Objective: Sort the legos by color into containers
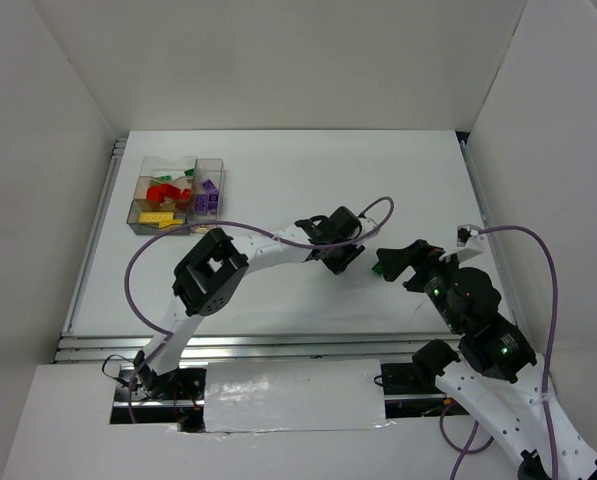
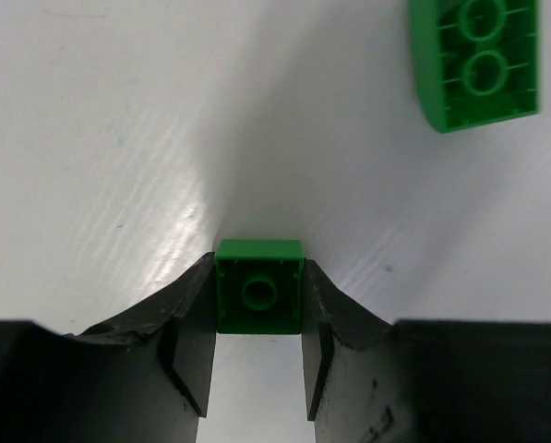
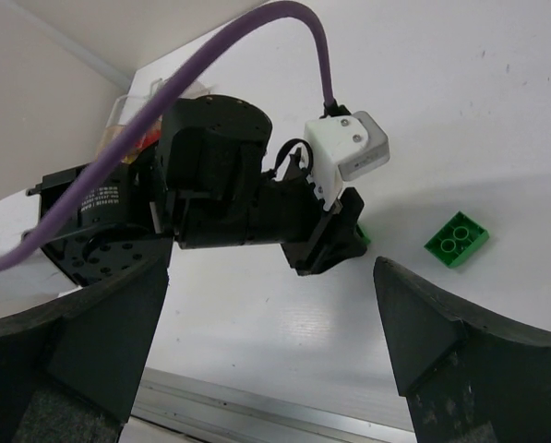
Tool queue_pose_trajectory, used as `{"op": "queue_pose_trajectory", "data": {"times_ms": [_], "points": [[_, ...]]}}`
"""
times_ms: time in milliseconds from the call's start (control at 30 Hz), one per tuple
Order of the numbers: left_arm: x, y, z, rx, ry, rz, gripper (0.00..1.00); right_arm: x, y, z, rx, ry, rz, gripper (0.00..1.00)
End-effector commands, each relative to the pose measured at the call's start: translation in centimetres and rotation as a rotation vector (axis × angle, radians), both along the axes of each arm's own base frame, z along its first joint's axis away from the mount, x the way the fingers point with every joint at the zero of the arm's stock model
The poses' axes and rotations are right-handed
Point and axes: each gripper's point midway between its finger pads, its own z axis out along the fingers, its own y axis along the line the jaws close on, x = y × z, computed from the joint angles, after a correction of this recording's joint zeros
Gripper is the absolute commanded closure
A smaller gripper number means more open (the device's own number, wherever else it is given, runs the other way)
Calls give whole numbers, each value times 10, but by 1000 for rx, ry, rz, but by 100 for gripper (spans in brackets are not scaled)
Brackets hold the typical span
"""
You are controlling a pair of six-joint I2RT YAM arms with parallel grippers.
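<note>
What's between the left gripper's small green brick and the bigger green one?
Only bare table between small green brick and bigger green brick, shown in left wrist view.

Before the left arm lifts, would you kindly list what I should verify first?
1. Small green brick sits between the left gripper fingers, both touching its sides: ok.
2. Brick square to the fingers, not skewed: ok.
3. Second green brick lies apart from the fingers: ok.
4. Right gripper open and holding nothing: ok.
5. Grip firm enough to lift: cannot tell.
6. Room among the greens in the box: cannot tell.
</note>
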Motion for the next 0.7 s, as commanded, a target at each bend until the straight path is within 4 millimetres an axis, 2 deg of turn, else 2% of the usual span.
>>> {"op": "queue_pose_trajectory", "data": {"times_ms": [0, 33, 67, 100, 133, 200, 233, 300, 333, 367, 400, 433, 500, 533, 567, 600, 633, 667], "points": [[25, 21, 11, -14, -21, 94, 100, 0, -1, 11, 12, -44, 1, 0], [43, 37, 25, -43, -32, 169, 100, 1, 0, 11, 17, -50, 1, 0], [54, 50, 30, -57, -33, 216, 100, 1, 1, 11, 18, -52, 4, 0], [68, 62, 49, -93, -58, 281, 100, 2, 2, 10, 22, -52, 5, 0], [97, 92, 61, -137, -53, 425, 100, 4, 5, 9, 31, -52, 13, 0], [133, 135, 84, -191, -96, 639, 100, 8, 10, 3, 29, -35, 24, 0], [159, 180, 102, -258, -97, 823, 100, 10, 13, 2, 34, -30, 32, 0], [186, 235, 125, -304, -130, 1028, 100, 14, 24, -2, 43, -17, 68, 0], [202, 283, 132, -337, -136, 1182, 100, 16, 27, -1, 54, -24, 78, 0], [213, 309, 142, -361, -165, 1262, 100, 16, 33, -4, 60, -15, 101, 0], [221, 330, 140, -369, -174, 1328, 100, 17, 36, -4, 63, -14, 112, 0], [232, 367, 141, -398, -186, 1406, 100, 18, 39, -3, 74, -20, 123, 0], [252, 395, 139, -410, -204, 1457, 100, 19, 46, -7, 76, -9, 155, 0], [264, 416, 151, -430, -241, 1470, 100, 21, 50, -10, 75, -2, 165, 0], [271, 423, 151, -430, -255, 1459, 100, 22, 52, -11, 76, 2, 172, 0], [277, 430, 141, -407, -253, 1457, 100, 22, 55, -14, 75, 7, 186, 0], [283, 444, 152, -398, -292, 1463, 100, 23, 57, -15, 75, 7, 192, 0], [286, 446, 151, -386, -298, 1449, 100, 25, 59, -19, 68, 20, 198, 0]]}}
